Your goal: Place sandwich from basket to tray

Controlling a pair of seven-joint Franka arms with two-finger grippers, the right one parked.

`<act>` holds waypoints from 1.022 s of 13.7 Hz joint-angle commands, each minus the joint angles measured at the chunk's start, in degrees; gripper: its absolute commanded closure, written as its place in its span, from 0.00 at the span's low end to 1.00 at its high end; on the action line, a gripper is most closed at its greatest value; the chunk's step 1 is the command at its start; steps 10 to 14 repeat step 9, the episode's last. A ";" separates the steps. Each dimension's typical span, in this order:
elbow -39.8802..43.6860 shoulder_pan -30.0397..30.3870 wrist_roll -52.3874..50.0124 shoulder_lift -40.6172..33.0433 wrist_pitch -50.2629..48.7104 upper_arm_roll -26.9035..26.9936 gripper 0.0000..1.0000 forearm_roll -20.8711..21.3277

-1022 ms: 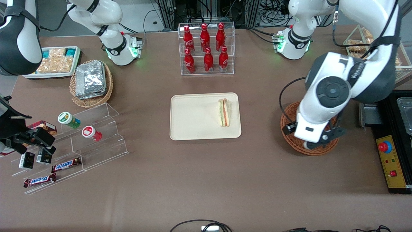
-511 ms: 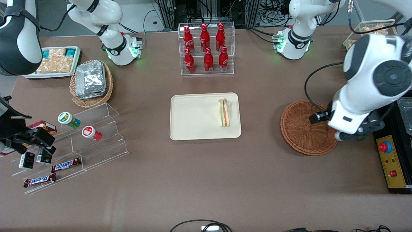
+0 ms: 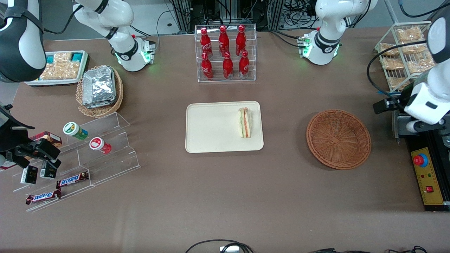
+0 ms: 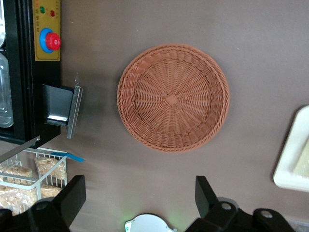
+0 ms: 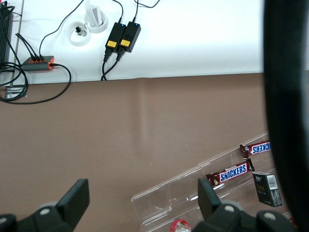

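The sandwich (image 3: pixel 245 123) lies on the cream tray (image 3: pixel 211 130) in the middle of the table, near the tray edge that faces the basket. The reddish-brown wicker basket (image 3: pixel 338 139) is empty; it also shows in the left wrist view (image 4: pixel 173 97), with a corner of the tray (image 4: pixel 292 164). My left gripper (image 3: pixel 416 123) is raised at the working arm's end of the table, off to the side of the basket and above the black control box. Its fingers stand wide apart with nothing between them (image 4: pixel 140 198).
A clear rack of red bottles (image 3: pixel 225 52) stands farther from the camera than the tray. A wire rack of snack packs (image 3: pixel 404 56) and a black box with a red stop button (image 3: pixel 420 160) sit near my gripper. A tan basket of foil packs (image 3: pixel 99 88) and an acrylic snack shelf (image 3: pixel 81 154) lie toward the parked arm's end.
My left arm has swung away from above the basket toward the working arm's end of the table, uncovering the empty basket. The sandwich and tray have not moved.
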 commanded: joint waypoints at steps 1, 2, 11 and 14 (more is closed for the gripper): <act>-1.59 -1.00 8.13 -3.46 -1.73 2.99 0.00 -2.44; -1.59 -1.00 10.60 -4.17 -2.17 3.16 0.00 -2.44; -1.51 -2.32 17.65 -4.26 -1.74 3.08 0.00 -2.71; -1.51 -2.32 17.65 -4.26 -1.74 3.08 0.00 -2.71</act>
